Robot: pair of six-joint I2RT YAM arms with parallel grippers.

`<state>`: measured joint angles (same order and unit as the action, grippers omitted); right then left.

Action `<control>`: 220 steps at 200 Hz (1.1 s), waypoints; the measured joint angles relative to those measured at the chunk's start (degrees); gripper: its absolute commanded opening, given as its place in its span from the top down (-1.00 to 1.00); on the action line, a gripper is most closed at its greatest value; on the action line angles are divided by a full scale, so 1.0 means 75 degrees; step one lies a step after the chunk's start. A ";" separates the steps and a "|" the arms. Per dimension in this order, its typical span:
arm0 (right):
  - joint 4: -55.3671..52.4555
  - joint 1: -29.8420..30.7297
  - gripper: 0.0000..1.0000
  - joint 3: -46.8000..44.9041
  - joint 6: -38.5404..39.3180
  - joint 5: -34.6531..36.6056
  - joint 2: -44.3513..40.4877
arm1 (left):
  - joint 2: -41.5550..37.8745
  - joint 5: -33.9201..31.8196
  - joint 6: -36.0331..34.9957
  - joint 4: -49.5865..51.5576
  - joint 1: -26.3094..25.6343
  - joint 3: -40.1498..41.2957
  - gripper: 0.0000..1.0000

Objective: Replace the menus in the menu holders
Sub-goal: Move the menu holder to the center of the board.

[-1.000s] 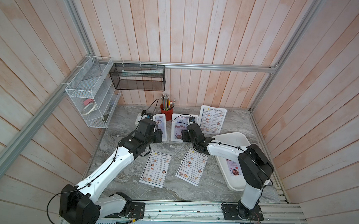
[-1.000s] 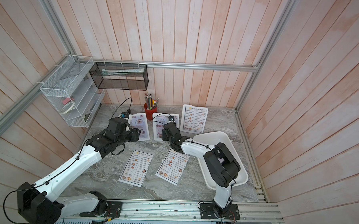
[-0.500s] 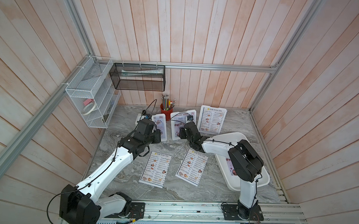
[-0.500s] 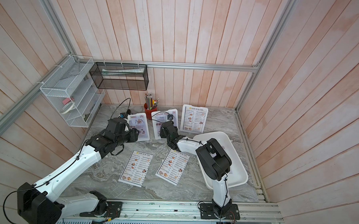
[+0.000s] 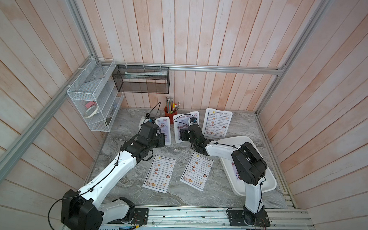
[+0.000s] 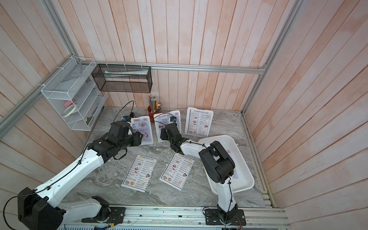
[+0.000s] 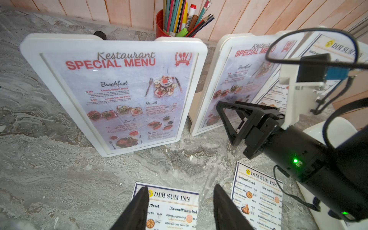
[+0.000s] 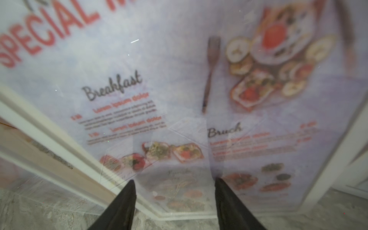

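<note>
**Two robot arms reach toward the back of a marble-patterned table [image 5: 133,188].** Three white menu holders stand there side by side. Each rests on a short edge, its long axis rising and leaning back on a stand so its face tilts toward the arms.

The left holder [image 7: 59,43] and middle holder [image 7: 222,49] show lilac Special Menu pages [image 7: 123,95]. The right holder [image 5: 209,110] already carries a white Dim Sum Inn page [image 5: 217,125], apparently the one swap finished.

The right hand [image 8: 173,180] is tight against the middle holder's lower front, fingers spread and holding nothing. It is pushing that holder to the left and turning it, though whether its fingertips touch the clear cover cannot be told.

The left hand [image 7: 180,189], also spread and empty, hangs well above the heading of one loose Dim Sum Inn sheet [image 7: 175,211]. A second sheet [image 5: 196,171] lies beside it. Both lie flat with headings toward the wall and long axes running front to back, slightly skewed. Each sits before a holder yet to be changed, so they are likely staged as replacements.

A white tray [image 5: 266,181] at the right edge holds a lilac sheet [image 6: 236,172], partly hidden by the arm and probably a discard. A red pencil cup [image 5: 168,115] stands behind the holders.
</note>
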<state>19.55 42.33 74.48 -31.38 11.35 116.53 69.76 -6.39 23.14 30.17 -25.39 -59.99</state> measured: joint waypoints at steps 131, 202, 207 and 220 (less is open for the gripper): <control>0.0414 0.0146 0.04 0.0469 -0.0650 -0.0460 0.0551 | -0.0003 -0.0003 -0.0055 0.0003 0.0050 0.0000 -0.09; 0.0507 0.0169 0.14 0.1017 -0.0816 -0.0764 0.0729 | -0.0003 -0.0006 -0.0067 0.0009 0.0050 0.0000 -0.09; 0.0510 0.0163 0.14 0.1075 -0.0825 -0.0784 0.0758 | -0.0003 -0.0006 -0.0079 0.0009 0.0050 0.0000 -0.09; 0.0501 0.0149 0.14 0.1253 -0.0831 -0.0851 0.0874 | -0.0003 -0.0006 -0.0085 0.0009 0.0050 0.0000 -0.09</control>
<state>23.31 43.44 83.88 -37.60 4.97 123.09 69.73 -6.44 22.50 30.24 -25.02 -59.99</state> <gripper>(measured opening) 0.431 0.544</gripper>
